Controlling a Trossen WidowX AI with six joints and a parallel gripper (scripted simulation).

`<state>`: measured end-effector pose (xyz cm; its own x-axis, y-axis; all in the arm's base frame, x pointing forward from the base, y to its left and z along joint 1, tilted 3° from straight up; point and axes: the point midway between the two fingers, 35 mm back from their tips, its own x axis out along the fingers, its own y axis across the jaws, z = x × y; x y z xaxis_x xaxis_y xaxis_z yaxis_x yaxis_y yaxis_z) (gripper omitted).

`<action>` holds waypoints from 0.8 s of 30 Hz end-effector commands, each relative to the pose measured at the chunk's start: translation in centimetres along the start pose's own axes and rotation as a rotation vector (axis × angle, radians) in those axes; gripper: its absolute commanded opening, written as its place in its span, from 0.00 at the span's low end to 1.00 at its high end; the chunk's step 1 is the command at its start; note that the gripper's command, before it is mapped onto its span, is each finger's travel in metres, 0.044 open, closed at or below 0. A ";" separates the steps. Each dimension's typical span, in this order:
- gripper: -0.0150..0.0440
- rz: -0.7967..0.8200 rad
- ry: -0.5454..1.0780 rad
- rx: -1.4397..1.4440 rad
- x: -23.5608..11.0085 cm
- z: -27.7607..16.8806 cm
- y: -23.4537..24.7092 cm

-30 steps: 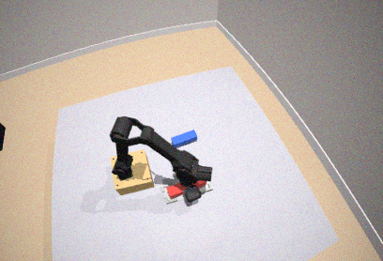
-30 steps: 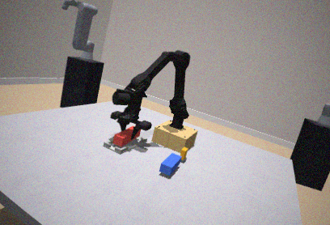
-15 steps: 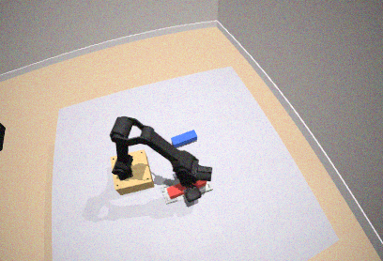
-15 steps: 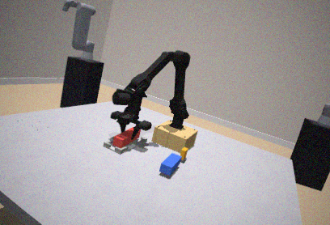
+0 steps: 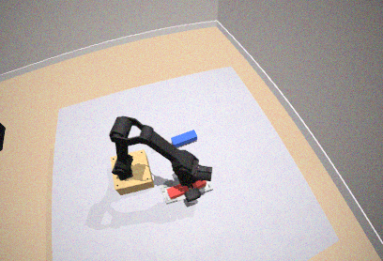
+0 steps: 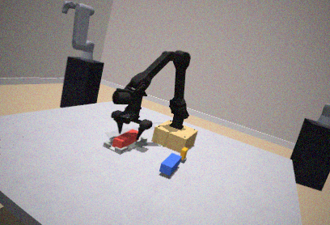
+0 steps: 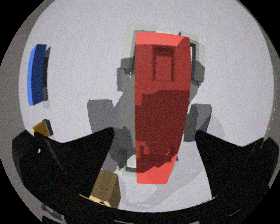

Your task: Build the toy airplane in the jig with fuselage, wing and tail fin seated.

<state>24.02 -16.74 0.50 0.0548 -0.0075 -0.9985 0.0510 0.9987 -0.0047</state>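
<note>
The red fuselage (image 5: 177, 191) (image 6: 124, 138) (image 7: 163, 110) lies flat in the grey jig cradle (image 5: 166, 195) (image 6: 109, 145) (image 7: 127, 70), with a square socket showing on top near its far end. My gripper (image 5: 191, 195) (image 6: 130, 130) (image 7: 156, 133) is open just above it, one finger on each side, not gripping it. The blue wing (image 5: 184, 138) (image 6: 170, 164) (image 7: 38, 72) lies on the mat beyond the arm. The small orange tail fin (image 6: 184, 152) (image 7: 43, 127) stands near the wing, beside the arm's base block.
The arm stands on a tan base block (image 5: 132, 180) (image 6: 174, 137) next to the jig. A black pedestal (image 6: 81, 82) with a grey arm (image 6: 81, 26) stands off the mat at the back. Another black block (image 6: 311, 151) stands at the right.
</note>
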 end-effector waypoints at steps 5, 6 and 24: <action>1.00 -0.009 -0.019 0.001 -9.9 0.1 -0.1; 1.00 -0.009 -0.019 0.001 -10.2 0.1 -0.1; 1.00 0.002 -0.013 -0.077 -9.6 6.0 8.0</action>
<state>28.67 -11.04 10.37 0.0712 -0.0033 -0.9975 -0.0168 0.9998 -0.0045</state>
